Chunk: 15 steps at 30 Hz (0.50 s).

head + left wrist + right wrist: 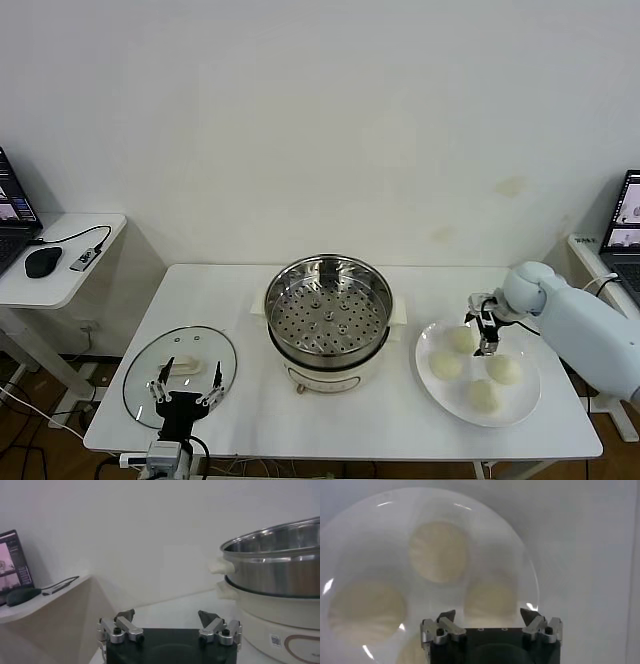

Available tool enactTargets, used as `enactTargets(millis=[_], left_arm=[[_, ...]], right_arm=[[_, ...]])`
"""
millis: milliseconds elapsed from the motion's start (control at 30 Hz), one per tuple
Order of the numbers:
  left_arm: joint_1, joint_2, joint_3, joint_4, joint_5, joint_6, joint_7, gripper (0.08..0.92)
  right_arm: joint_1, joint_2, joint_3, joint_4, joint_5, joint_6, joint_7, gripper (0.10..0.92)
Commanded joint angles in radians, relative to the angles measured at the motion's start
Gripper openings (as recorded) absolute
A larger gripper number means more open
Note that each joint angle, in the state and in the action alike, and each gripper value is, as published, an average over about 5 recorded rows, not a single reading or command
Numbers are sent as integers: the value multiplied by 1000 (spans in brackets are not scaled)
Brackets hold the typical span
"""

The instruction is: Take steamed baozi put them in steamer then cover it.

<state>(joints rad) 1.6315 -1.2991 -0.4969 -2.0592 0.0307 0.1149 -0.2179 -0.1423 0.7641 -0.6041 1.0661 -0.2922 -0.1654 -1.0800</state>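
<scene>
The steamer [328,305] stands at the table's middle, uncovered, its perforated tray bare; it also shows in the left wrist view [272,565]. Four steamed baozi lie on a white plate [530,395] to its right: [460,339], [445,364], [506,370], [484,396]. My right gripper [487,335] hovers open over the plate's far side, among the buns. In the right wrist view my right gripper [488,615] is open beside one baozi [490,600], not touching it; others [439,551], [367,611] lie beyond. My left gripper [186,385] is open over the glass lid [150,375].
The lid lies flat at the table's front left, white handle [190,368] up. A side table on the left holds a mouse [43,262] and a laptop; another laptop [625,225] stands at the right. My left gripper [166,615] is empty.
</scene>
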Motion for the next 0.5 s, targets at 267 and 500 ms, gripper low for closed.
enactTargets(millis=[267, 500], left_arm=[[-2, -1, -2, 1, 1, -2, -2, 823], [0, -1, -3, -3, 0, -3, -1, 823]], right_arm=[[19, 22, -21, -27, -11, -7, 2, 625], [30, -8, -28, 16, 4, -1, -1, 560]])
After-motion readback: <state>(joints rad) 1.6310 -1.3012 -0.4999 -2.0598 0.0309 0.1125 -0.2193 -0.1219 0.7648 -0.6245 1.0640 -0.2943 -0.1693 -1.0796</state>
